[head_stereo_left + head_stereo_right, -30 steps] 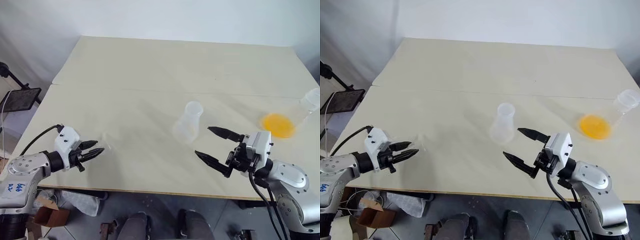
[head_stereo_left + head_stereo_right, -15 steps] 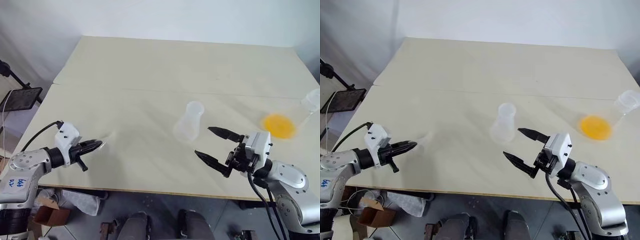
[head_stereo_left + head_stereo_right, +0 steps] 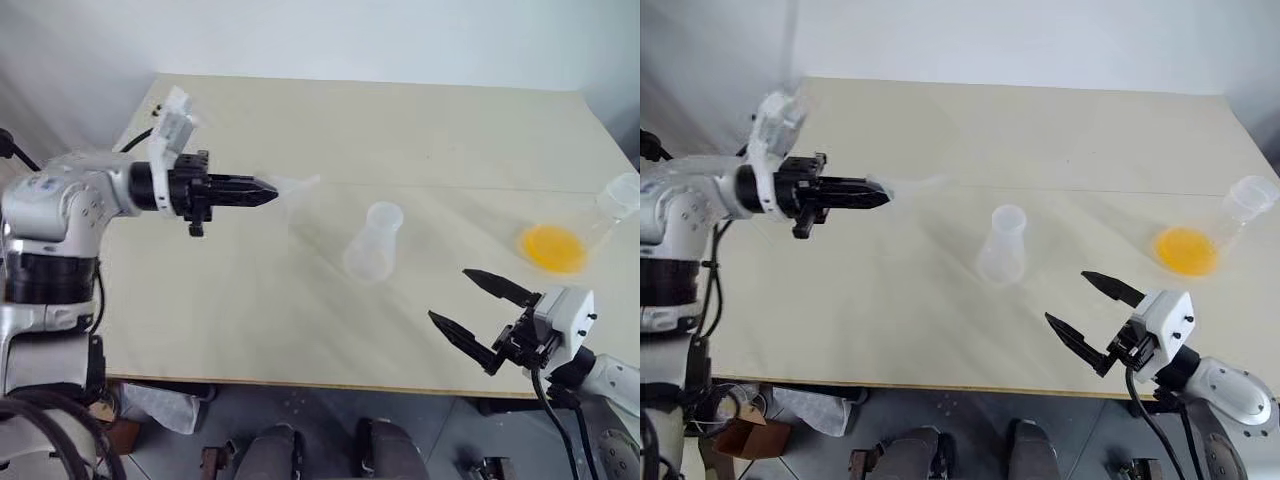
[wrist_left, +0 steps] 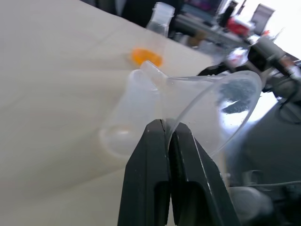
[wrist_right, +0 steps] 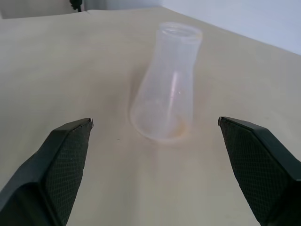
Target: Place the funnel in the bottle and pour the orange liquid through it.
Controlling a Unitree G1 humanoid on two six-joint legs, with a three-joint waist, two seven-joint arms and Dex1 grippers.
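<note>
Left wrist view showed the funnel, a clear thin-walled plastic cone with a flared rim and a narrow spout, pinched at its rim by the black fingers of the left gripper, which were pressed together on it. The bottle, frosted-clear with a round wide base and a straight neck, stood upright mid-table. A larger clear flask at the far right held the orange liquid pooled in its base. The table was matte pale beige with a seam across it, before a plain white wall. The funnel hung above the table, left of the bottle and apart from it. The right gripper sat near right of the bottle, jaws spread wide and empty.
</note>
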